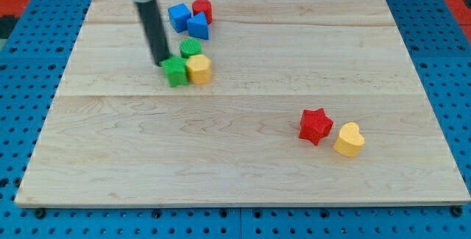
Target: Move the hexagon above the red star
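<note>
My tip [160, 62] touches the upper left edge of a green block [176, 70], which sits against the yellow hexagon [199, 69] on the wooden worktop [235, 173]; no pincer shows. The red star [315, 126] lies well apart toward the view's lower right, beside a yellow heart [349, 140].

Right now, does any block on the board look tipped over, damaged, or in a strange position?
Nothing stands out. All blocks lie flat on the wooden board. My tip touches the green block beside the yellow hexagon. The red star sits apart, next to a yellow heart.
</note>
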Action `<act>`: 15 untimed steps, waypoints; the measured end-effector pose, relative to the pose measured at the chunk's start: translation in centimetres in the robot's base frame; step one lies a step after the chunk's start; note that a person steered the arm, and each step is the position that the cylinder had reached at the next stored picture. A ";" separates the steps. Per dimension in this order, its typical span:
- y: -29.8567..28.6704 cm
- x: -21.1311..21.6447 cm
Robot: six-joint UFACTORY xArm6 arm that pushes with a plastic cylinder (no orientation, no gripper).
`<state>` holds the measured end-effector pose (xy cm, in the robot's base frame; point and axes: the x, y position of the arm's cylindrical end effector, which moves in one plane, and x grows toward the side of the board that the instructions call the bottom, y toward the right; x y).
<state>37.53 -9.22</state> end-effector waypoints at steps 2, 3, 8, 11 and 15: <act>9.9 2.9; 9.8 3.5; 13.4 5.8; 16.9 6.8; 15.0 0.3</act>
<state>37.80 5.78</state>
